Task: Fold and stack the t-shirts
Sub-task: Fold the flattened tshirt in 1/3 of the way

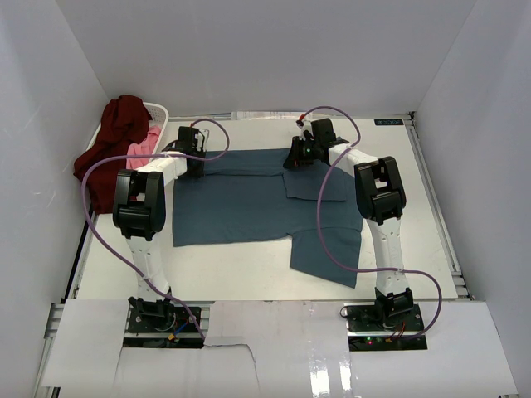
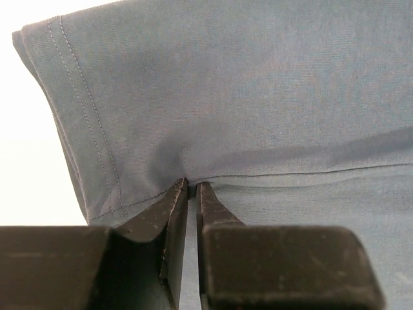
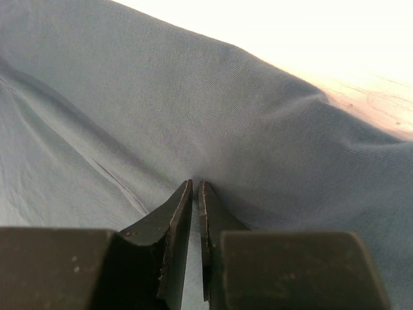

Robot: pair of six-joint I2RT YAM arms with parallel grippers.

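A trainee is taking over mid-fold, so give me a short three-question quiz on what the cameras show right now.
1. True or false: the teal-blue t-shirt lies inside the white basket.
2. Which shirt is draped over the basket's rim? A) the maroon t-shirt B) a yellow one C) a striped one
3. Fill in: the left gripper and the right gripper are each closed on the teal-blue t-shirt along its ____ side, seen from the arm bases.
Key: 1 false, it is spread on the table; 2 A; 3 far.
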